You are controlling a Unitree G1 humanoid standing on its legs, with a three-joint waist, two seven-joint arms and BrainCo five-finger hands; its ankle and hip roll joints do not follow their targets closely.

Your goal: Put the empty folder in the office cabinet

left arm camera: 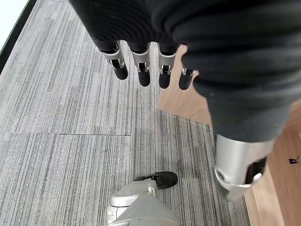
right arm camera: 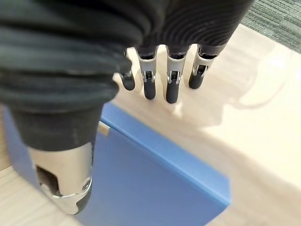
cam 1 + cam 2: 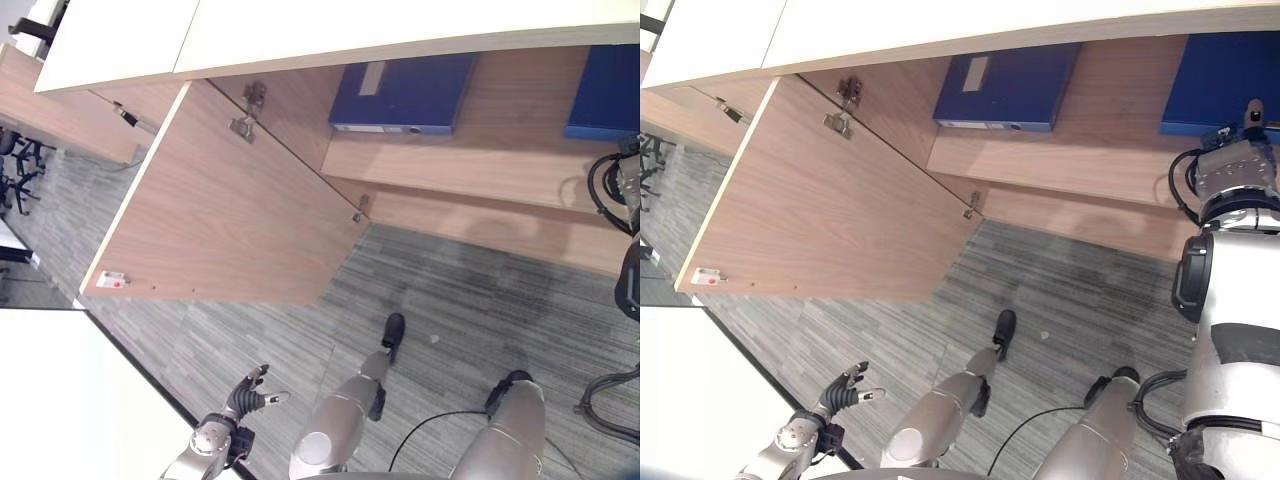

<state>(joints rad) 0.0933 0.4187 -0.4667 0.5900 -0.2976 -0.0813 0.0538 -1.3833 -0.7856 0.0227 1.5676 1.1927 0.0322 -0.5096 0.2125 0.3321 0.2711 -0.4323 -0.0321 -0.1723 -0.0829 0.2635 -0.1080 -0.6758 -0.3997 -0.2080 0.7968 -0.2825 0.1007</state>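
The right hand hangs just above a blue folder lying flat on the pale wooden cabinet shelf, fingers straight and slack, holding nothing, with a gap visible between the dark tips and the folder's upper face. That folder sits inside the open office cabinet, at the right end of the shelf, and in the right eye view it peeks out just behind the raised arm. By the look of it the placing is done and the hand only needs to get clear. That is where trouble could come: if the fingers dip as the arm backs away, they could catch the folder's near edge and drag it toward the lip of the shelf, maybe off onto the carpet. The swung-open cabinet door is another hazard, standing well out into the room on the robot's left, where a careless turn could knock it. The left hand hangs low over the floor, fingers loosely spread and empty. Counting up: two blue folders in the cabinet, the second one lying further left on the same shelf; one open door; two hands, both free.
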